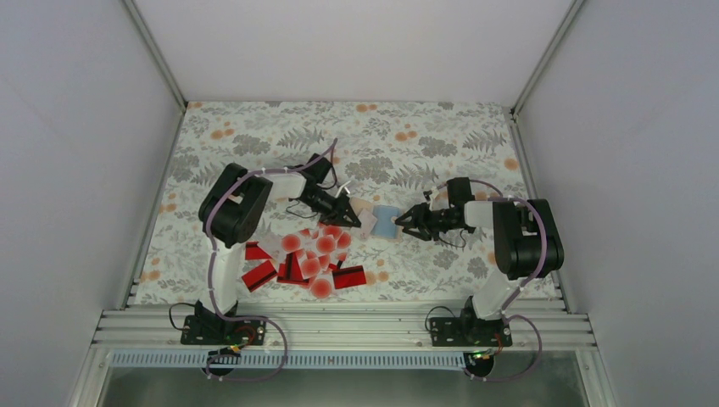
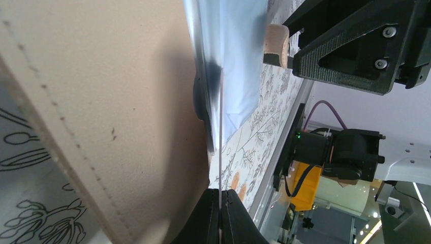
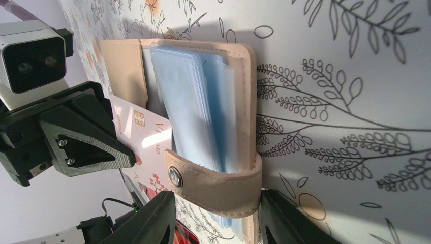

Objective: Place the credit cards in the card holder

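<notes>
We find almost no lettering here.

On the pale credit card (image 3: 145, 142) slid against the card holder (image 3: 246, 101), the right wrist view shows a gold chip and, beside it, one large stroke that looks like a "V". The rest of that word is hidden behind the blue-grey sleeves. We can read nothing else.

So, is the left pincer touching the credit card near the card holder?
Touching. In the left wrist view the thin edge of the credit card runs between the shut fingertips of the left pincer, no gap either side.
</notes>
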Robot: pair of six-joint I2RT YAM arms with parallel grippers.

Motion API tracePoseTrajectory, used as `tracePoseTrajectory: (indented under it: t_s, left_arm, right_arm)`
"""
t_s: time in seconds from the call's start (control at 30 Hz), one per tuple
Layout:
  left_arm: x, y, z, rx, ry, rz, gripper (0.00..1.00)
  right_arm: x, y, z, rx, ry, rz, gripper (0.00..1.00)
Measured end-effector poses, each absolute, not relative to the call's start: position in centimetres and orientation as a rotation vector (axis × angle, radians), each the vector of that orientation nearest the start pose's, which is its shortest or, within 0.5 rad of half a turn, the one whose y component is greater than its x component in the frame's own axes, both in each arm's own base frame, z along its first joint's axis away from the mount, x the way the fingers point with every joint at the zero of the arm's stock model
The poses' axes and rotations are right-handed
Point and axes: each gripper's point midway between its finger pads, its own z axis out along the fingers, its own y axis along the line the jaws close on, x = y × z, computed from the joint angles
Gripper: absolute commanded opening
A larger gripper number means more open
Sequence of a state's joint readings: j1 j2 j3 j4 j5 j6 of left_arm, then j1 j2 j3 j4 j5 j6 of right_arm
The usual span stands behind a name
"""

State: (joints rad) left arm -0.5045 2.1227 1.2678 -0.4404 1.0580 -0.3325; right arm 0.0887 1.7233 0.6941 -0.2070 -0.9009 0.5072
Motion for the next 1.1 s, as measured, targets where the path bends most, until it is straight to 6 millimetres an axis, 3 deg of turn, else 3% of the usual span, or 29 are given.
tracePoseTrajectory:
  t_s: [0.5,1.1]
  left_arm:
    - [28.2,-33.1,3.6,0.489,2.84,-1.691,0.02]
    - [29.6,-34.6,3.7,0.507,2.793,-1.713,0.02]
  right_arm:
    - [28.4,16.1,2.5,0.359,2.745,1.414,0.43]
    - [28.4,16.1,2.5,0.371,2.745,1.422,0.43]
